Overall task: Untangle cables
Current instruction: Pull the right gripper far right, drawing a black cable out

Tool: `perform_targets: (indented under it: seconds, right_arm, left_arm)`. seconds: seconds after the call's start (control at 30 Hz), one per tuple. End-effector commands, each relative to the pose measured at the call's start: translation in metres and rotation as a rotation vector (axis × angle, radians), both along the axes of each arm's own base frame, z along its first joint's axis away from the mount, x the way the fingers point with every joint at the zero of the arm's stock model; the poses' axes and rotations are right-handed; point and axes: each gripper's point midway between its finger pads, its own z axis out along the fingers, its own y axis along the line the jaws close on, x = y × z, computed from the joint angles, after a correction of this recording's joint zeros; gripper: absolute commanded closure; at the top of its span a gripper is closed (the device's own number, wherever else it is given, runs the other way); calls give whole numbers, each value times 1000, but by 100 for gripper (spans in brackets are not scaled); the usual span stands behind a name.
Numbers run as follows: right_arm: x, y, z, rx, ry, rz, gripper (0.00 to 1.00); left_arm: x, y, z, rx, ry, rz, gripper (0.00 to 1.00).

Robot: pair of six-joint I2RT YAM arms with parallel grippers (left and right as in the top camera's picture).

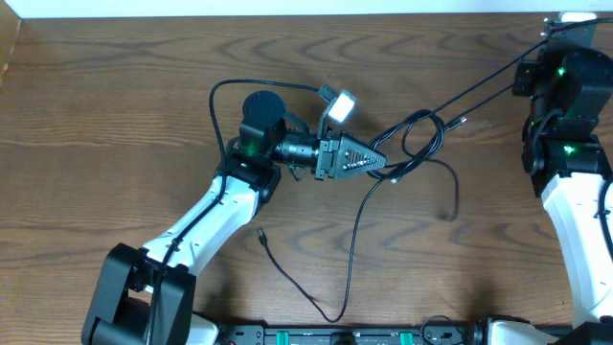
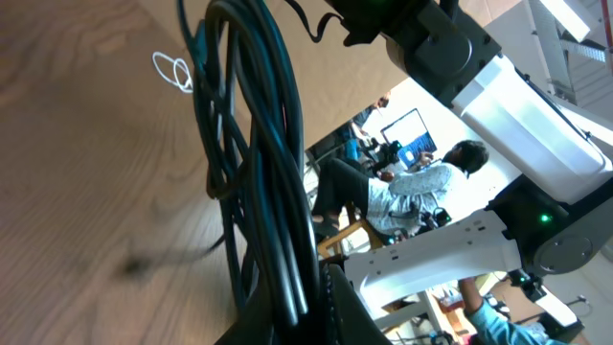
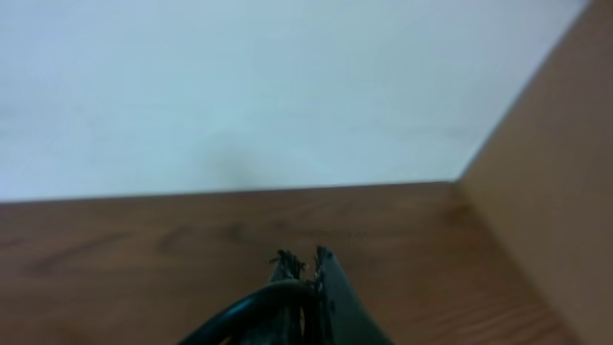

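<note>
Seen from overhead: plenty of bare table (image 1: 105,105) across the left and upper left of the frame, and more free wood at lower right. Bounded at the top by a pale wall (image 1: 287,8), at the bottom by the arm bases. Stretched in from lower left, the left arm (image 1: 206,216), with the left gripper (image 1: 381,161) at centre frame, pressed together and pinching the black cables (image 1: 423,134). Just right of the fingertips, loose loops held above the wood. From there, taut strands up to the upper right corner beside the right arm (image 1: 575,192). One slack strand down to the bottom edge and back up to a plug end at lower centre; another short end right of centre. From the left wrist: thick bundle of black cables (image 2: 263,163) filling centre frame, with a small white cord (image 2: 172,72) looped on the wood at upper left, apart from the bundle. From the right wrist: right gripper (image 3: 305,270) at bottom centre, closed tight on a black strand, facing the far table edge, with a wooden side board (image 3: 560,201) close at right.
</note>
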Motion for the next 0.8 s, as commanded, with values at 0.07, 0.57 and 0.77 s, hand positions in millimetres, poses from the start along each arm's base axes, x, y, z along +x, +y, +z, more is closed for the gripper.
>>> perform_targets:
  seconds: [0.07, 0.57, 0.77]
  right_arm:
    - [-57, -118, 49, -123, -127, -585, 99]
    - [-72, -125, 82, -108, -246, -672, 99]
    - [-45, -97, 40, -7, -102, -443, 99]
  left_arm:
    - [-33, 16, 7, -34, -72, -175, 92]
    - [20, 63, -68, 23, -35, 98, 92]
    - [26, 62, -75, 34, -26, 123, 92]
